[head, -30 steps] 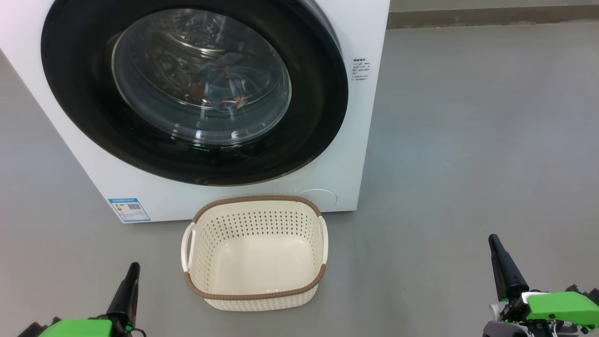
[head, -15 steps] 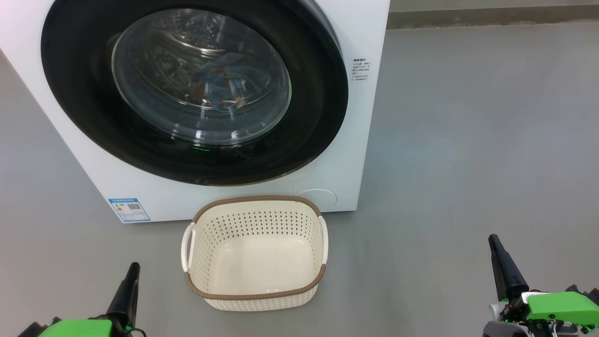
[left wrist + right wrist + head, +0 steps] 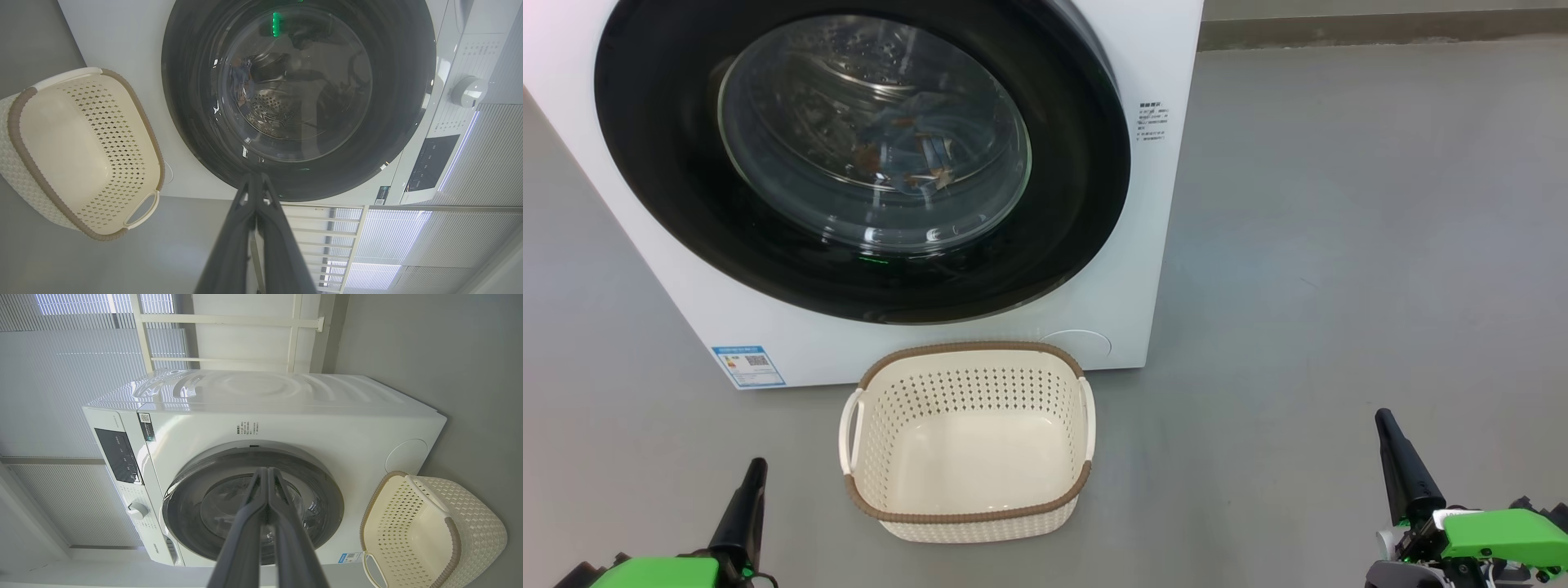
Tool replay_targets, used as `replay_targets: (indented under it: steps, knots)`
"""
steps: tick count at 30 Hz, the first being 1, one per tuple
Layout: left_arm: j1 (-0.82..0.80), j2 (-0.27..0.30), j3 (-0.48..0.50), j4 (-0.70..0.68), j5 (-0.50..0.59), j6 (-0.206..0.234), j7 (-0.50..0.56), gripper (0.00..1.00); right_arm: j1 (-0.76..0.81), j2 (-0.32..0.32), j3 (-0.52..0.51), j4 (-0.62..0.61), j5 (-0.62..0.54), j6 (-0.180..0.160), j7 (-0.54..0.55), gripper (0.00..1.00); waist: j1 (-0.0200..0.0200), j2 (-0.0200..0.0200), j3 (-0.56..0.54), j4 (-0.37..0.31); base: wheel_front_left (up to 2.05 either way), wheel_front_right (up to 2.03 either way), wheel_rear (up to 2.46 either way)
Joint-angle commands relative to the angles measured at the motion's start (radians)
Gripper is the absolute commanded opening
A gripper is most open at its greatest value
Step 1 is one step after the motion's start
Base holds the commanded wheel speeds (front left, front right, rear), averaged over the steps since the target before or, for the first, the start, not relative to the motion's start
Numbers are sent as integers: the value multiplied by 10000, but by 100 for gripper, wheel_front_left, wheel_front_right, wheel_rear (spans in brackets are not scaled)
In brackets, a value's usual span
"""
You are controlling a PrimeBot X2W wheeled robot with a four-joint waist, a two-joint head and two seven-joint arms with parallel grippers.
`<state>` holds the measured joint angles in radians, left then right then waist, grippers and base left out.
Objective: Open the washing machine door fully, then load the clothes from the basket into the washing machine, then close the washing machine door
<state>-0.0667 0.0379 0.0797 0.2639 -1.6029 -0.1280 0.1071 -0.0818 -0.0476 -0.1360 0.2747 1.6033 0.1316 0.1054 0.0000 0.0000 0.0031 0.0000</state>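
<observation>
Basket (image 3: 968, 516) sits between left fingers (image 3: 742, 506) and right fingers (image 3: 1406, 469) (both pressed together).

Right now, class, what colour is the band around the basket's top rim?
Brown, with a woven look, on the cream basket; clearest in the head view.

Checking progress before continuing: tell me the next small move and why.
Probably just rest the arms; nothing seems left. The washing machine door looks shut, the clothes lie inside behind its glass, the basket is empty, and the left end effector and right end effector are shut, holding nothing, clear of the machine.
</observation>
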Motion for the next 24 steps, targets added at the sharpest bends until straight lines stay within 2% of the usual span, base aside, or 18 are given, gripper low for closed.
replay_targets:
  steps: [1, 24]
  knots:
    - [-414, 125, 351, -190, -48, -27, 69, 0, -261, -26, 224, -299, 54, -9, 77, 0, 0, 0, 0, 0, 0, 0, 0]
    - [-414, 124, 352, -190, -48, -27, 70, 0, -261, -26, 224, -299, 55, -9, 77, 0, 0, 0, 0, 0, 0, 0, 0]
